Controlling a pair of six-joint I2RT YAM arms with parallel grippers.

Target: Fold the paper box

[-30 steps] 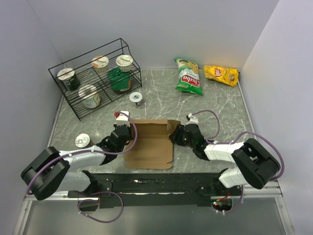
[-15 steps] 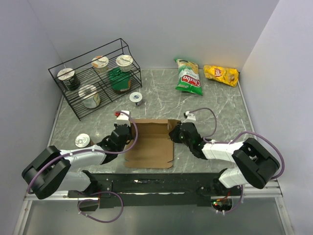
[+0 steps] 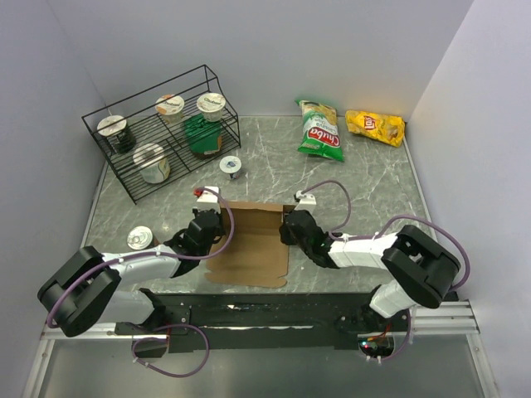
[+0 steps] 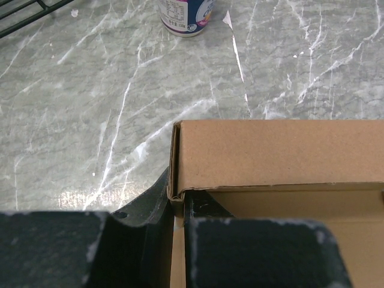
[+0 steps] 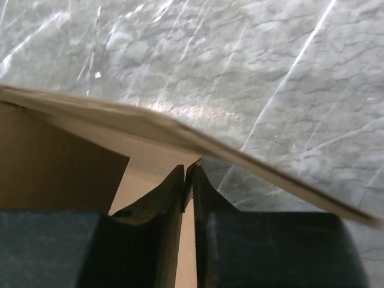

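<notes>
The paper box (image 3: 253, 245) is a brown cardboard sheet lying partly folded on the marble table between the two arms. My left gripper (image 3: 214, 227) is shut on its raised left side wall. In the left wrist view that wall edge sits pinched between the left gripper (image 4: 176, 207) jaws, and the upright back panel of the paper box (image 4: 276, 153) runs off to the right. My right gripper (image 3: 289, 225) is shut on the right side wall. In the right wrist view the right gripper (image 5: 188, 175) jaws meet on a thin cardboard edge beneath a slanting flap of the paper box (image 5: 144, 123).
A black wire rack (image 3: 143, 93) with several cups and a green packet stands at the back left. A small cup (image 3: 231, 167) is just beyond the box, and a can (image 3: 139, 238) sits left of my left arm. Green (image 3: 321, 131) and yellow (image 3: 375, 127) chip bags lie at the back right.
My right gripper has moved left to the box's right side wall and closed on it. The box has shifted slightly left. The left gripper has kept its hold.
</notes>
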